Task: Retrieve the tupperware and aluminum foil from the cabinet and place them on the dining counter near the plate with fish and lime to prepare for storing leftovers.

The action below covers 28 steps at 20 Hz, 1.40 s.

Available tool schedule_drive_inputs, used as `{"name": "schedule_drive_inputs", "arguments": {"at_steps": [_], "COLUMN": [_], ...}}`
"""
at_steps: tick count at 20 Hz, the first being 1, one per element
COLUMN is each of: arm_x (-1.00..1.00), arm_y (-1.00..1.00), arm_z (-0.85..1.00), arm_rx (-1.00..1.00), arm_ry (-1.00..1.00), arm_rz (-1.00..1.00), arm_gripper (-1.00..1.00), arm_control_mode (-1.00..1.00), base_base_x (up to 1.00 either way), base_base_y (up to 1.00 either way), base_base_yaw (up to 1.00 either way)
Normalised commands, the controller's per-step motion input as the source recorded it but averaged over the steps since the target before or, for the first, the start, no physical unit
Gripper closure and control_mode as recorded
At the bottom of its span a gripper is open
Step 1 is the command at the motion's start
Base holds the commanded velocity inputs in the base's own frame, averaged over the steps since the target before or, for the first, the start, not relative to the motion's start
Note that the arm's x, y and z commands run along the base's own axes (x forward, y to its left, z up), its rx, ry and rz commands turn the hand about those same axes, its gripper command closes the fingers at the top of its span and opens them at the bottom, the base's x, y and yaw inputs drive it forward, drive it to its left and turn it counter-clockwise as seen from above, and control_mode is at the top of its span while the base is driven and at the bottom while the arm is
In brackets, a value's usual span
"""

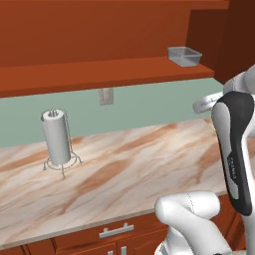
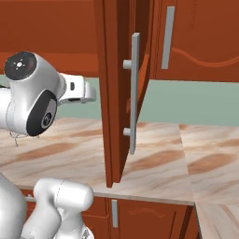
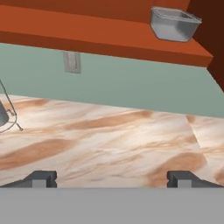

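The tupperware (image 3: 174,24) is sitting untouched on the cabinet (image 1: 99,69) shelf, far right; the gripper (image 3: 112,178) is hanging wide and empty, so both retrievals seem outstanding.

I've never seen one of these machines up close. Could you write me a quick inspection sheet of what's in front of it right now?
Surface: marbled worktop against the wall, drawer fronts below.
Job's things: tupperware sits on the cabinet shelf, near its right end, untouched.
Clutter: white paper-towel roll upright on a wire stand, at the left of the worktop.
Grippers: gripper open and holding nothing, fingertips wide apart, high over the worktop and at about shelf height.
Cables: nothing seen.
Surroundings: pale green wall with an outlet; cabinet door swung open, long silver handle facing the right base camera.
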Motion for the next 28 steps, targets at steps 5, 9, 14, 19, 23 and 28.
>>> {"name": "schedule_drive_inputs", "arguments": {"at_steps": [5,9,14,19,23,28], "arm_x": [0.38,0.61,0.76,0.72,0.69,0.76], "arm_y": [0.00,-0.03,-0.08,-0.03,-0.04,-0.21], "arm_z": [0.38,0.14,0.15,0.22,0.03,0.00], "arm_rx": [0.00,0.00,0.00,0.00,0.00,0.03], "arm_ry": [-0.02,-0.11,-0.09,-0.05,0.00,0.00], "arm_rz": [-0.03,-0.05,-0.06,-0.03,-0.02,-0.01], "arm_gripper": [-1.00,-1.00,-1.00,-1.00,-1.00,-1.00], "arm_control_mode": [-1.00,-1.00,-1.00,-1.00,-1.00,-1.00], "base_base_x": [0.00,0.00,0.00,0.00,0.00,0.00], "base_base_y": [0.00,0.00,0.00,0.00,0.00,0.00], "base_base_yaw": [0.00,0.00,0.00,0.00,0.00,0.00]}}
